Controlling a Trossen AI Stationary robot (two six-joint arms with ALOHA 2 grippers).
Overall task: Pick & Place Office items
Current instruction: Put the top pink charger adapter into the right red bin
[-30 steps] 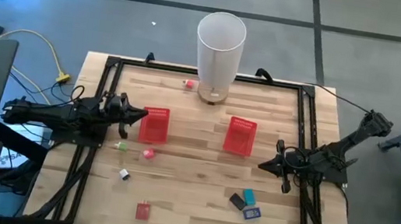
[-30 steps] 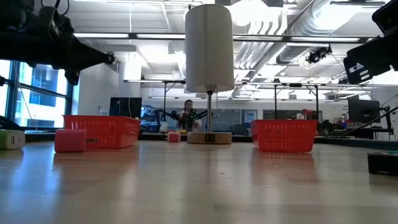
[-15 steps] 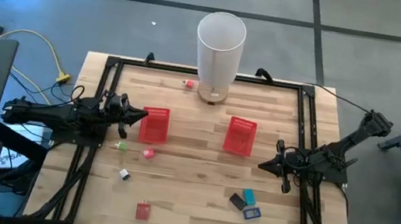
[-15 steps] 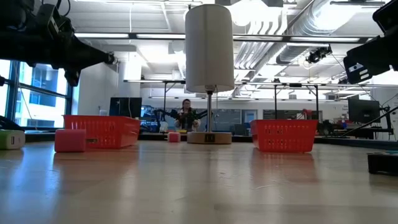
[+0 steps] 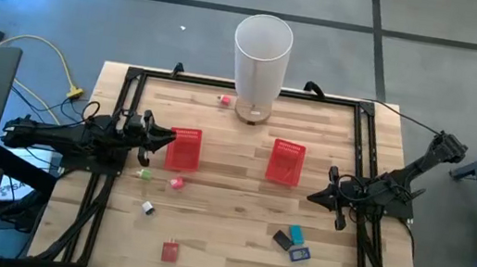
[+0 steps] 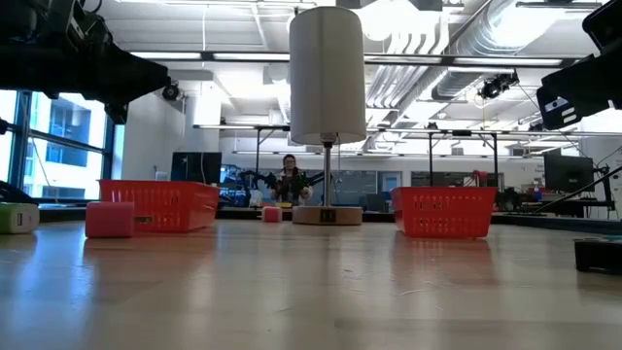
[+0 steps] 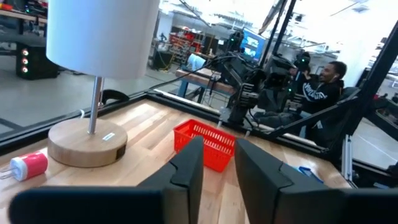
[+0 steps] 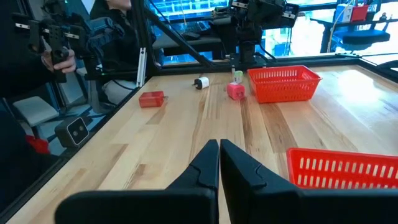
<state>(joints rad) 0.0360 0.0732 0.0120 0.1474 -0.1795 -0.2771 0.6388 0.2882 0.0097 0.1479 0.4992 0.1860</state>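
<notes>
Small office items lie on the table: a pink-and-white plug [image 5: 224,100] by the lamp base, a green piece [image 5: 144,174], a pink block [image 5: 177,182], a white-and-black piece [image 5: 148,207], a red item [image 5: 170,251], and black [image 5: 281,241], teal [image 5: 296,234] and blue [image 5: 299,253] pieces. My left gripper [image 5: 168,139] hovers open just left of the left red basket [image 5: 184,148]; its wrist view [image 7: 219,165] looks toward the right basket [image 7: 208,144]. My right gripper [image 5: 312,197] hangs shut [image 8: 219,162] above the table, right of the right basket [image 5: 285,162]. Neither holds anything.
A tall white cylinder lamp [image 5: 261,62] stands on a round wooden base at the far middle of the table. A black frame [image 5: 130,81] runs along the table's edges. Bare wood lies between the baskets and the near items. A person [image 6: 290,180] sits beyond the far edge.
My left arm has shifted slightly beside the left basket and shows a little higher in the low view. A person's hand by the mouse, left of the table, has drawn out of the high view. The items and baskets have stayed put.
</notes>
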